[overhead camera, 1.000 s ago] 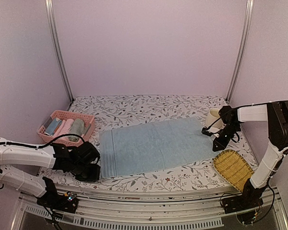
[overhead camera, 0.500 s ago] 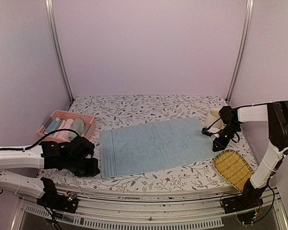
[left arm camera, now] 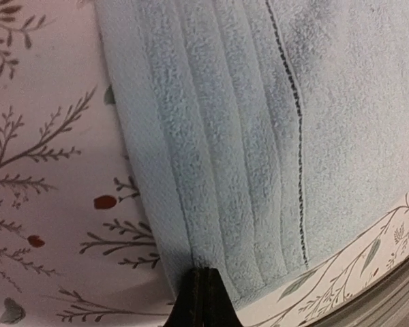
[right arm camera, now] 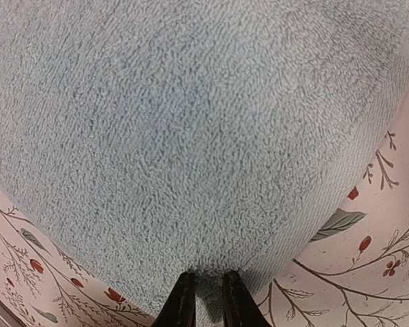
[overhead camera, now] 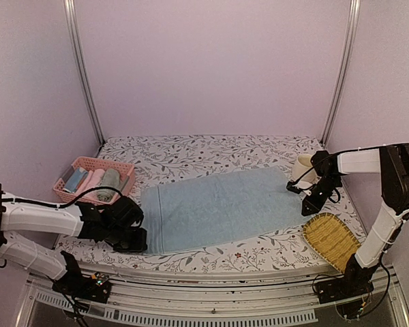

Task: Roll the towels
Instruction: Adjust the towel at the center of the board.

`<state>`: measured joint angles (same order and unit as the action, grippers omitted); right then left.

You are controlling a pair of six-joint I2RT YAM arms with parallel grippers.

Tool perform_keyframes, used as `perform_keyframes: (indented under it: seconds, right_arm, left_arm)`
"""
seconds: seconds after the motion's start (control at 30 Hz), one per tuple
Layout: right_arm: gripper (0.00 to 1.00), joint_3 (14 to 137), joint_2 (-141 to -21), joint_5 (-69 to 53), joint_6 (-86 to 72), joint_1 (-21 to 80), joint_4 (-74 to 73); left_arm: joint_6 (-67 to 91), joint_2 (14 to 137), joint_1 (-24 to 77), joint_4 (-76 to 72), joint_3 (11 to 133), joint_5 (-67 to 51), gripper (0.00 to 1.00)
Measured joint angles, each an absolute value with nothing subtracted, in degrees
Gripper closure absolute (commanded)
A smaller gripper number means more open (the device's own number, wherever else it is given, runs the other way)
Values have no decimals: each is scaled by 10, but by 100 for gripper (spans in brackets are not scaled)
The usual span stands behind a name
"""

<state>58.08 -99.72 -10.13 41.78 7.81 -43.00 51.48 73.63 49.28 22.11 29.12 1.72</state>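
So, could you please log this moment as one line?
blue towel: unrolled | left fingers: shut, at corner | right fingers: pinching opposite edge

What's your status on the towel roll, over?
Left tool shut at near left corner of blue towel. Right tool pinching its right edge. Towel flat, unrolled. Mug close beside right arm.

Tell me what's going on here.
A light blue towel lies flat and unrolled on the floral table. The left gripper is shut, its tips at the towel's left end; the right gripper appears to pinch the right end. Rolled towels sit in the pink basket.
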Motion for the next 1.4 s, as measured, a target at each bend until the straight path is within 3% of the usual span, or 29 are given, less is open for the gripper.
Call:
perform_keyframes:
  seconds: [0.3,0.53,0.57,0.6,0.7,0.83,1.13,1.4]
  right_arm:
    - [80,581,-998,-104,418,78,-431]
    - [68,635,-997,-144,412,78,-500]
    - [68,660,-997,-152,410,78,-512]
    - [68,684,-997,-158,408,78,-519]
    - [68,779,-997,-174,394,78,-534]
    - [69,893,-1023,-184,370,78,-540]
    - [71,1084,-1187,-181,316,78,-535]
    - [67,1189,-1309,-175,289,78,-535]
  left_arm:
    - [585,522,495,261,167,-15,100]
    - [580,503,493,329,232,-5,97]
    - [572,509,491,337,257,1,82]
    - [565,517,486,343,284,6,76]
    - [533,560,446,346,352,14,67]
    - [481,646,371,321,423,21,65]
    - [401,814,324,255,521,15,65]
    - [365,873,288,239,544,7,60]
